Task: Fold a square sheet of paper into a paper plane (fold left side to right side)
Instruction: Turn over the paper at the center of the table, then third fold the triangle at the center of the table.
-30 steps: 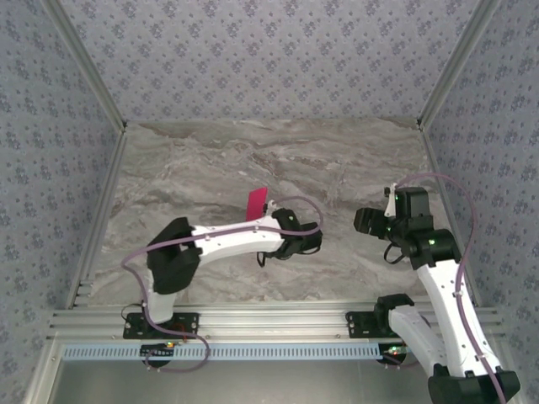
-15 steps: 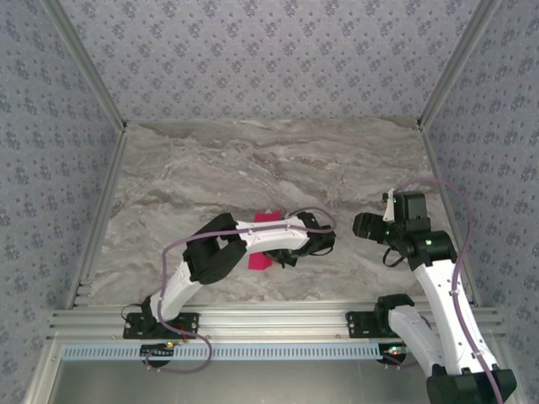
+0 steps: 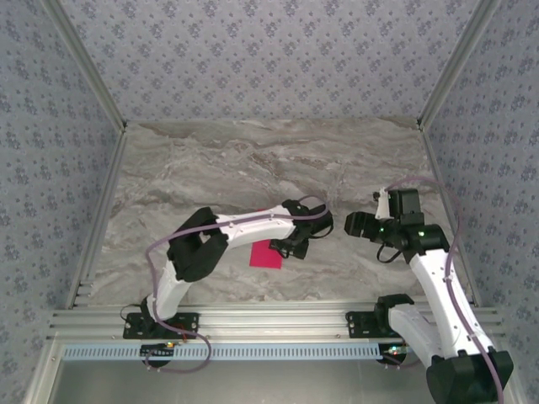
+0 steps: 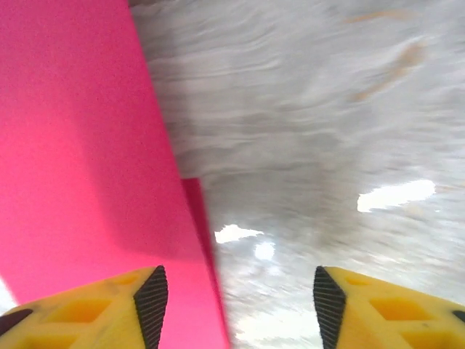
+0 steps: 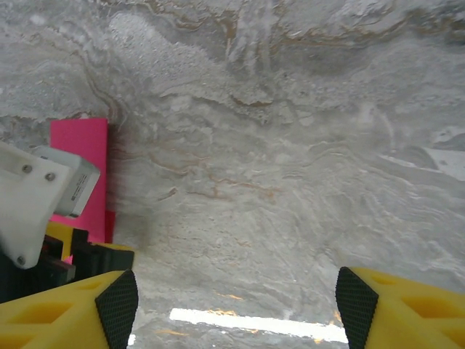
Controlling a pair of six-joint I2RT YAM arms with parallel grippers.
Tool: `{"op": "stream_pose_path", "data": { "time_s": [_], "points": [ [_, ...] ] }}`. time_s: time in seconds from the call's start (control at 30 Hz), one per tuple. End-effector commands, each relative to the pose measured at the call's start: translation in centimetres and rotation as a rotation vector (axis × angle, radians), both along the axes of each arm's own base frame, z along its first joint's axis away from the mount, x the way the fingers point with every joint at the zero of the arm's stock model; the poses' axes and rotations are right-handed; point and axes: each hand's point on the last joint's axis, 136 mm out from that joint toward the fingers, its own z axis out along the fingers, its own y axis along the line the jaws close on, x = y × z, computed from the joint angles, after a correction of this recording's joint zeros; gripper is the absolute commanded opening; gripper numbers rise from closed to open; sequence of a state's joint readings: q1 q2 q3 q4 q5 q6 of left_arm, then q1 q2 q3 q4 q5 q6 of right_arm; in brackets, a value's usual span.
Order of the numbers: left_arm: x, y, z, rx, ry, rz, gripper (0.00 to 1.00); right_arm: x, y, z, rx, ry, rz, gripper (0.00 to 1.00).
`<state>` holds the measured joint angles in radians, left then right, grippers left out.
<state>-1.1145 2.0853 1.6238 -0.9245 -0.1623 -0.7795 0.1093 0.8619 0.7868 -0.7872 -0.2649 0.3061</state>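
Square sheet of paper (image 3: 266, 255): magenta, doubled over, lying flat near the centre of the marble table (image 3: 210, 168).
Left gripper (image 4: 240, 305): fingers spread and holding nothing, one fingertip above the sheet's edge.
Right gripper (image 5: 236, 309): fingers wide and empty, hovering to the right.
Edges: a lower layer peeks out past the upper.
Step in hand: likely setting the fold. Square the edges first, then press along the crease.
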Motion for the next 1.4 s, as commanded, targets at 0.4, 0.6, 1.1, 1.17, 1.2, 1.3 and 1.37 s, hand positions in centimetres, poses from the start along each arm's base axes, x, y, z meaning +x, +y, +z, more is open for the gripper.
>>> {"op": "stream_pose_path", "data": {
  "time_s": [0.4, 0.6, 1.1, 1.17, 1.2, 1.3, 1.37],
  "points": [
    [2.1, 9.2, 4.8, -0.517, -0.06, 0.253, 0.7, 3.0, 14.6, -3.2, 0.246, 0.06, 0.321, 0.68],
    [1.8, 10.7, 2.9, -0.609, -0.016, 0.295, 0.71, 5.2, 18.9, -4.7, 0.271, 0.082, 0.38, 0.64],
    [1.9, 8.4, -0.8, -0.661, 0.092, 0.29, 0.6, 3.2, 18.9, -5.5, 0.25, 0.092, 0.429, 0.64],
    [1.9, 8.3, -1.0, -0.664, 0.097, 0.292, 0.56, 2.8, 18.8, -5.4, 0.253, 0.082, 0.446, 0.64],
    [1.9, 8.3, -1.0, -0.664, 0.097, 0.293, 0.54, 2.6, 18.7, -5.4, 0.252, 0.073, 0.451, 0.64],
    [1.9, 8.6, -0.8, -0.665, 0.091, 0.304, 0.46, 2.1, 17.8, -5.5, 0.227, 0.039, 0.455, 0.64],
    [1.9, 8.7, -0.3, -0.67, 0.081, 0.311, 0.41, 1.7, 17.1, -5.7, 0.199, 0.015, 0.456, 0.65]
  ]
}}
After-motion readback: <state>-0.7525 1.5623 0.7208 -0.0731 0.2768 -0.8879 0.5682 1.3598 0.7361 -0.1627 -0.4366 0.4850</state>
